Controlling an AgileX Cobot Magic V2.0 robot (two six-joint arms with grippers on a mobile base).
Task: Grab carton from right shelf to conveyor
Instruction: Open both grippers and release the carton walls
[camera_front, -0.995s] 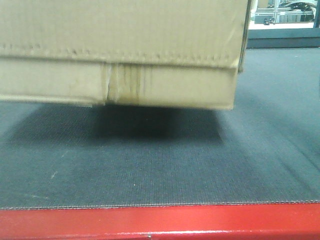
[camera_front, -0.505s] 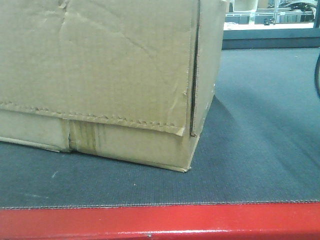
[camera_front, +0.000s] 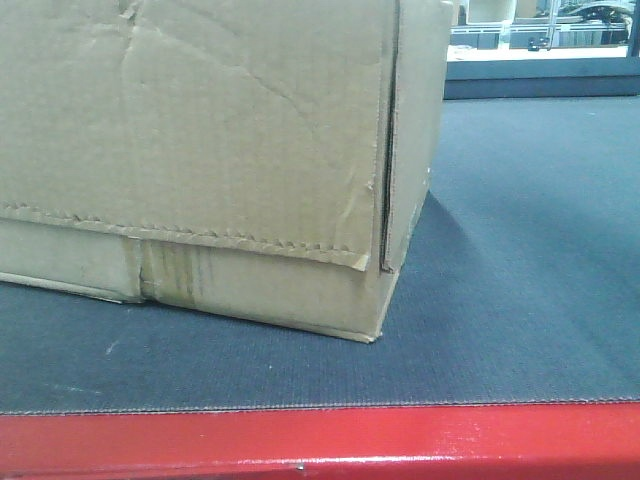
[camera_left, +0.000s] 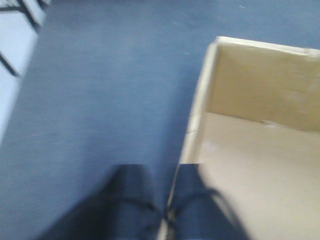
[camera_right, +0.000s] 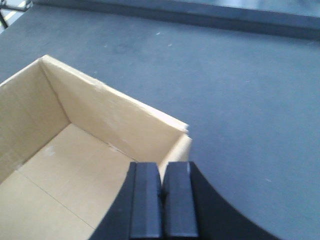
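Each claw is clamped on a wall of the open carton (camera_front: 200, 150): the right claw (camera_right: 162, 200) near a corner, the left claw (camera_left: 167, 210) on the opposite rim. Beneath them the carton rests on the conveyor (camera_front: 520, 250), whose dark woven belt spreads outward to a red frame edge (camera_front: 320, 440) and a bright room beyond.

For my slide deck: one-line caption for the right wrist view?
Right gripper pinching the open carton wall, conveyor beneath.

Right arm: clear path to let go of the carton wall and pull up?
Probably yes. The right gripper pinches the carton wall from above; the box is open-topped, nothing shows overhead, and it rests on the conveyor.
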